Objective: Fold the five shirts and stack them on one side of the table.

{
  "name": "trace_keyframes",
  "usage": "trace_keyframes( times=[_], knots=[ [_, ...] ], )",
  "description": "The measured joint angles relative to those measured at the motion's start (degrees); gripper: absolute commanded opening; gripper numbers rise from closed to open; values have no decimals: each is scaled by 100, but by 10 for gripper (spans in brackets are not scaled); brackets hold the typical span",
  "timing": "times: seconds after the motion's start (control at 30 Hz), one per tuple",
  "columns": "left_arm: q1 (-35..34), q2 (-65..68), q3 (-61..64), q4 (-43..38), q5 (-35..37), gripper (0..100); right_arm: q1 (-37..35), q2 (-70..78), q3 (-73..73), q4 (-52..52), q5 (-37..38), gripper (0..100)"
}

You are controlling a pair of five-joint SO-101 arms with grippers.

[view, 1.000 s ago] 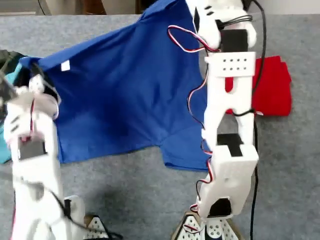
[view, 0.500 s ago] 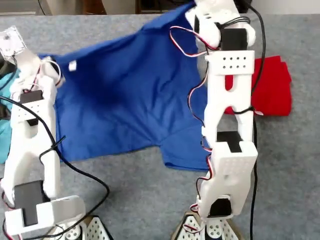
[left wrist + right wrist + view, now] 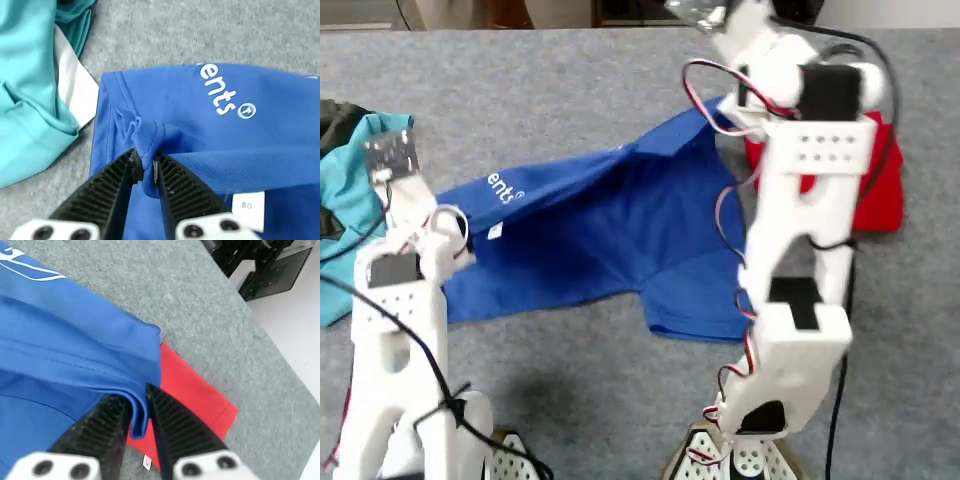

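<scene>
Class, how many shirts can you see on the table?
4: blue shirt spread across the centre, red shirt folded at the right side, teal shirt and dark shirt at the left edge. Others may be hidden.

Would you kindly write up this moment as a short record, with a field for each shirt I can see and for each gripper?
blue shirt: lies across the middle of the table, partly doubled over, white print facing up
left gripper: shut on a bunched edge of the blue shirt, near its label
right gripper: shut on the blue shirt's opposite end
red shirt: folded, flat on the table beside the right arm
teal shirt: crumpled, unfolded, beside the left arm
dark shirt: crumpled, with the teal shirt at the left edge
</scene>
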Motion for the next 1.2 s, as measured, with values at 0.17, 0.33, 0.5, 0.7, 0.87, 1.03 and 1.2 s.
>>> trace_keyframes(
  times=[0.17,0.33,0.5,0.7,0.87,1.03,1.2],
  knots=[
    [0,-422,396,0,0,19,-9,-1327,1978,0,237,1],
    [-88,-466,492,0,0,19,-9,-2910,4580,-721,325,1],
    [-316,-466,501,0,-44,19,-9,-4237,7182,-1714,360,1],
    [-316,-475,615,229,-677,19,299,-5257,9090,-2163,668,1],
    [-316,-475,967,211,-923,19,624,-5749,9767,-2207,923,1],
    [-316,-475,1380,-264,-923,19,668,-6171,10365,-2207,1266,1],
    [-316,-475,1662,-774,-923,19,721,-6514,10804,-2207,1591,1]
  ],
)
